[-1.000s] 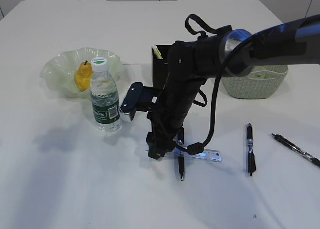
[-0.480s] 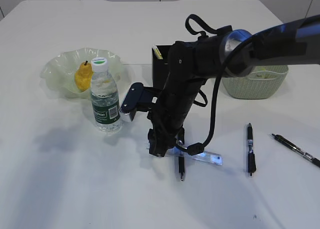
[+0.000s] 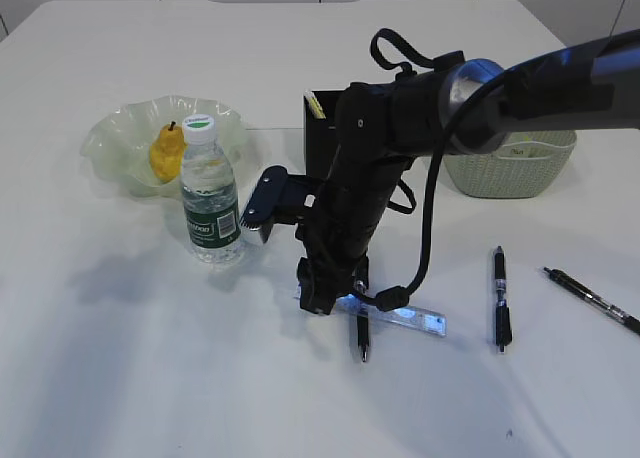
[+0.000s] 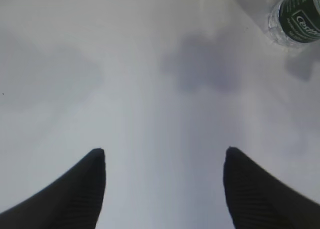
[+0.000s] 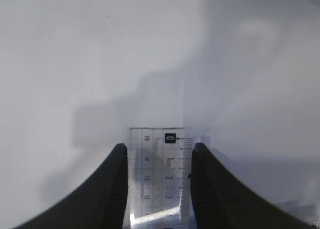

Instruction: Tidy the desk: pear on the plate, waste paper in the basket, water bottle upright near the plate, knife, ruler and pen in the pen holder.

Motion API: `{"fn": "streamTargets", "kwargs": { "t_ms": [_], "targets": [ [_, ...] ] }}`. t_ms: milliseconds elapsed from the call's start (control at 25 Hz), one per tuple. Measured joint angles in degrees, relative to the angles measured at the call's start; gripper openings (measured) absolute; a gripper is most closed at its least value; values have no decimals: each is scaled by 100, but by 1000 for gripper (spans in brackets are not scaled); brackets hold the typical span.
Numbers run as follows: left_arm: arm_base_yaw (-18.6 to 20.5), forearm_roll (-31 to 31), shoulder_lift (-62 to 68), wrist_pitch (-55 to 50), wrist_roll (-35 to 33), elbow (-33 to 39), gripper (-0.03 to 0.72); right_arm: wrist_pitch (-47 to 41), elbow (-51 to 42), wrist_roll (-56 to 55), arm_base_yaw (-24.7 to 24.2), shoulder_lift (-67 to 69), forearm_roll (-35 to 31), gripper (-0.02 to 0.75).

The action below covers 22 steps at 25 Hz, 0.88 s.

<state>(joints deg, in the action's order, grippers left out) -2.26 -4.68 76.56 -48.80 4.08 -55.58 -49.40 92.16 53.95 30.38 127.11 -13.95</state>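
My right gripper [image 3: 318, 303] points down at the table, its jaws pressed on both long edges of the clear ruler [image 5: 160, 174], whose free end [image 3: 410, 318] lies over a black pen [image 3: 362, 336]. The left gripper [image 4: 162, 156] hangs open over bare table, with the upright water bottle [image 4: 297, 19] at the far right of its view. This bottle [image 3: 211, 203] stands beside the pale-green plate [image 3: 110, 138], which holds the pear [image 3: 165, 155]. The black pen holder [image 3: 320, 133] is half hidden behind my right arm. Waste paper and knife are not visible.
The sage-green basket [image 3: 510, 168] stands at the back right. Two more pens [image 3: 499, 298] [image 3: 590, 298] lie on the white table to the right. My right arm stretches from the upper right across the middle.
The right jaws have closed in onto the ruler's edges. The ruler has shifted slightly and its far end swung a little toward the front. The left gripper has not changed.
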Motion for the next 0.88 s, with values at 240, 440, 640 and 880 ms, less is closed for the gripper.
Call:
{"fn": "streamTargets", "kwargs": {
  "t_ms": [240, 440, 640, 880],
  "targets": [
    [0, 0, 0, 0, 0, 0, 521, -99, 0, 0, 0, 0, 10, 281],
    [0, 0, 0, 0, 0, 0, 521, -161, 0, -11, 0, 0, 10, 281],
    [0, 0, 0, 0, 0, 0, 521, -161, 0, -30, 0, -11, 10, 281],
    [0, 0, 0, 9, 0, 0, 521, -150, 12, -56, -49, -258, 10, 281]
  ]
}}
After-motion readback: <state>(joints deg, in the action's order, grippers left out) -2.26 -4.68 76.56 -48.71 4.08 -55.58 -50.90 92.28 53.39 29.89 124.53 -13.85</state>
